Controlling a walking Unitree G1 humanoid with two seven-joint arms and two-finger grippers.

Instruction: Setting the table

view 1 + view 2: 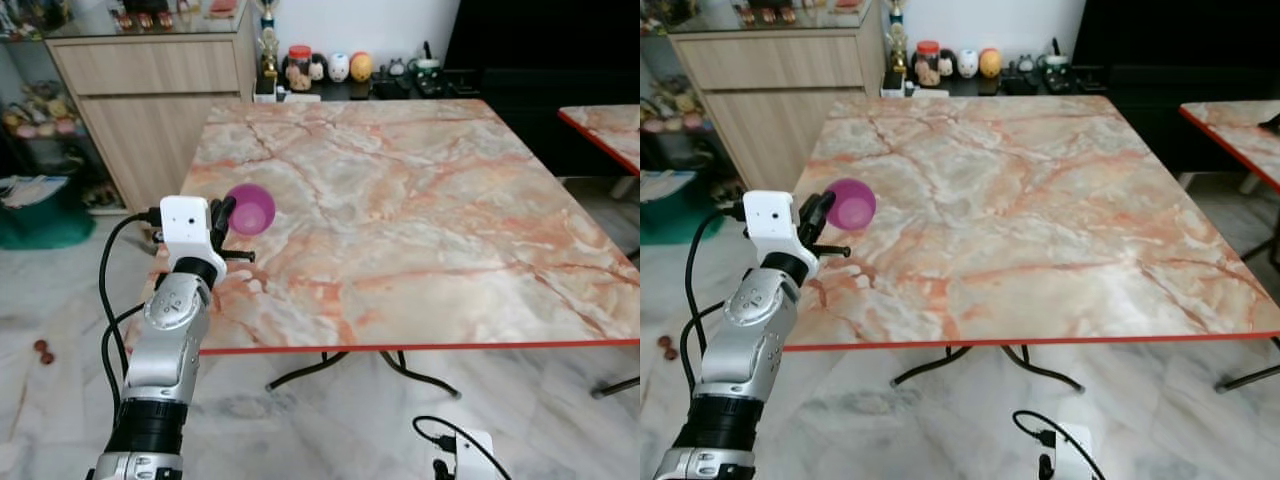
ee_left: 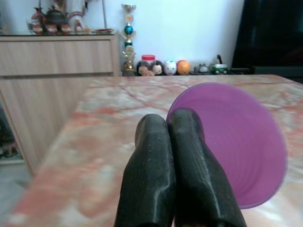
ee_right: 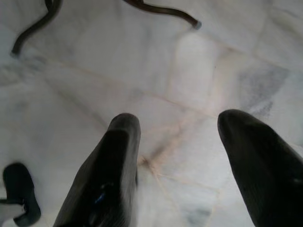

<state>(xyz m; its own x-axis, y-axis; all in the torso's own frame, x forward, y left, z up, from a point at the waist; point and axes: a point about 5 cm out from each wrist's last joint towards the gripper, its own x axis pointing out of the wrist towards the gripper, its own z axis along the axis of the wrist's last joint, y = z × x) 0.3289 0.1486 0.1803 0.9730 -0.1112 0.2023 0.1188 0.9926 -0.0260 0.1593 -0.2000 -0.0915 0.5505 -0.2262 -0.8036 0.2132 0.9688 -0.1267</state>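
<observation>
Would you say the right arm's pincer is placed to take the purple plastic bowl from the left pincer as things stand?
Probably not. The right pincer hangs open, low over the marble floor below the table's edge, while the purple plastic bowl sits pinched in the left pincer above the marble table, near its left edge.

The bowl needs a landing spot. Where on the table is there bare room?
The left gripper holds the purple bowl over the table's left edge. From there to the right and far edges, the marble is bare. Clutter sits only on the ledge behind.
</observation>
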